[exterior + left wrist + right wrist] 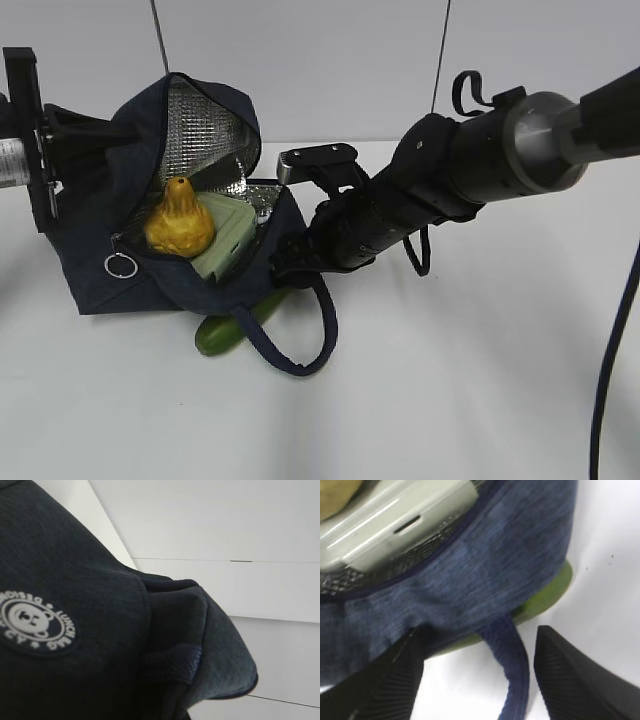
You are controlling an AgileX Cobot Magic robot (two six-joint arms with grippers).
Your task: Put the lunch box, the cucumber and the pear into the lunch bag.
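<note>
- Right wrist view: right gripper (477, 675) has jaws spread wide, one dark ribbed finger (385, 680) either side of a navy handle strap (512, 665); nothing pinched.
- Just beyond the fingers, the lunch bag (485, 565) wall fills the frame, w/ the cucumber (547, 597) showing as a green curve under its lower edge, against the white table (605, 545).
- Top left of same view: pale green lid of the lunch box (400, 520) sits inside the bag's mouth, a sliver of the pear (335, 497) beside it.
- Exterior view: right gripper (290, 262) is at the bag's front rim; cucumber (235, 325) lies on the table, partly beneath the bag, its end poking out toward the front edge.
- Pear (178, 225) rests upright inside the open bag (110, 270), on the lunch box (230, 245); silver lining visible behind, ring pull (121, 265) hanging at front.
- Left gripper visible in exterior view; jaws pressed together. Left arm's mount (25, 140) is at the bag's far-left side, and left wrist view shows navy fabric w/ a round white logo patch (35, 625) close up.
</note>
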